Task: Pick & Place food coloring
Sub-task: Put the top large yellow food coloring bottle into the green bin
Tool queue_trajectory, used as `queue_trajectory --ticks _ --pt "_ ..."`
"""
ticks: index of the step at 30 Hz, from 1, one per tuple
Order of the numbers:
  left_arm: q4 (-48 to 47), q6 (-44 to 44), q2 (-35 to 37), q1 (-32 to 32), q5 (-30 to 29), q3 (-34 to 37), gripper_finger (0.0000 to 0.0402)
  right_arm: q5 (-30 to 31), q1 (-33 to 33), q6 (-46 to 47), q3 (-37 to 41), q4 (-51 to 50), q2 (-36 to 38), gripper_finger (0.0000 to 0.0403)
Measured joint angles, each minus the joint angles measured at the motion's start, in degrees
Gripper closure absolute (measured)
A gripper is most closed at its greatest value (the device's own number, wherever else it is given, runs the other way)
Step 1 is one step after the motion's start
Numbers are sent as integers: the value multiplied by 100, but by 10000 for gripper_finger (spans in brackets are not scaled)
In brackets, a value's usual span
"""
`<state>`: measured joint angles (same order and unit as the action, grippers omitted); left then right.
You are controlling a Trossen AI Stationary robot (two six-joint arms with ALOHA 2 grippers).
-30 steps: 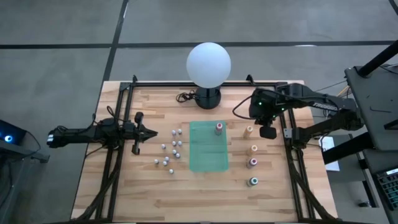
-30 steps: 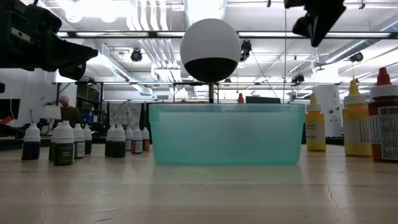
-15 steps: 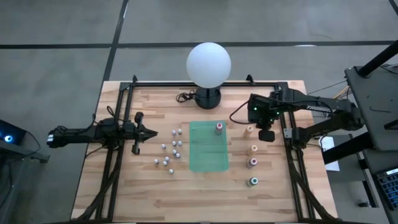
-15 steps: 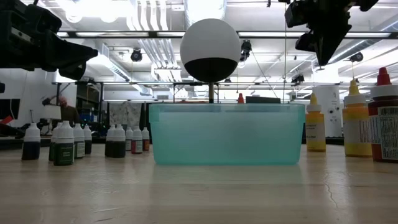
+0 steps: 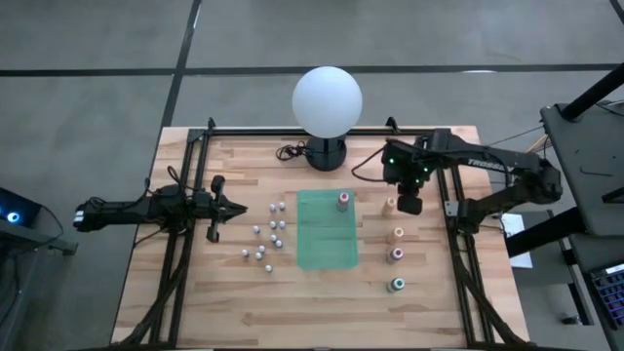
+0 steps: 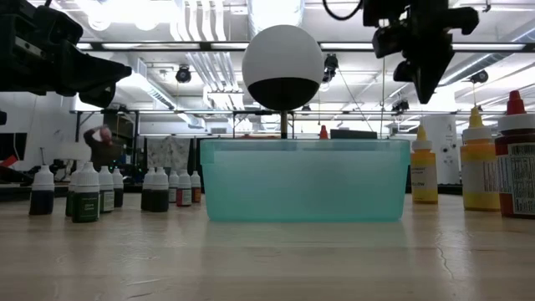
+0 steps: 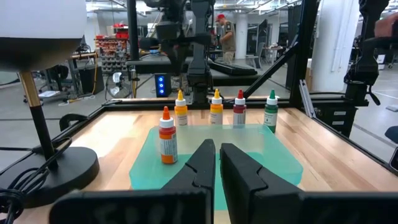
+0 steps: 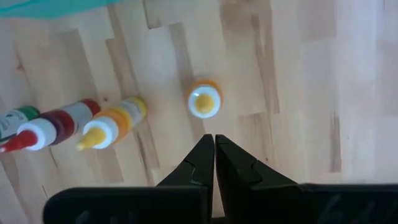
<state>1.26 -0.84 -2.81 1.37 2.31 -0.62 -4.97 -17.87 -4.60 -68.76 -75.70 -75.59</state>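
Several food coloring bottles stand upright in a row on the wood to the right of a teal tub point(image 5: 314, 244): a yellow one point(image 5: 390, 205), another yellow point(image 5: 398, 234), a red one point(image 5: 395, 255) and a green one point(image 5: 397, 285). An orange-topped bottle point(image 5: 343, 201) stands inside the tub. Several small whitish bottles point(image 5: 268, 236) cluster to the left of the tub. My right gripper point(image 5: 409, 203) hangs shut and pointing down, above the farthest yellow bottle point(image 8: 204, 102) and clear of it. My left gripper point(image 5: 234, 208) rests shut and level at the table's left.
A white globe lamp point(image 5: 327, 97) on a black base stands at the far edge behind the tub, its cable on the wood. Black frame rails run along the left, right and far sides. Bare wood lies toward the near edge.
My right gripper has come down and drifted toward the table's left, closer to the farthest yellow bottle of the right row, staying shut and pointing down. No bottle has moved.
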Motion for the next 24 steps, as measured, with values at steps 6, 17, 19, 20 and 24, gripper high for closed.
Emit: queue_trajectory --ticks 6,17,19,20,24 --pt "0 0 -2 0 1 0 401 -2 -156 -7 -54 13 -191 394" --pt "2 1 -1 0 0 0 401 -162 -155 -6 -58 175 -226 394" --pt "2 2 -2 0 0 0 401 -164 -155 -18 -58 179 -226 394" --pt "1 1 -2 -2 0 0 401 -164 -155 -16 -58 179 -226 394" --pt "1 0 -2 -1 0 0 401 -314 -155 -41 -58 193 -226 392"
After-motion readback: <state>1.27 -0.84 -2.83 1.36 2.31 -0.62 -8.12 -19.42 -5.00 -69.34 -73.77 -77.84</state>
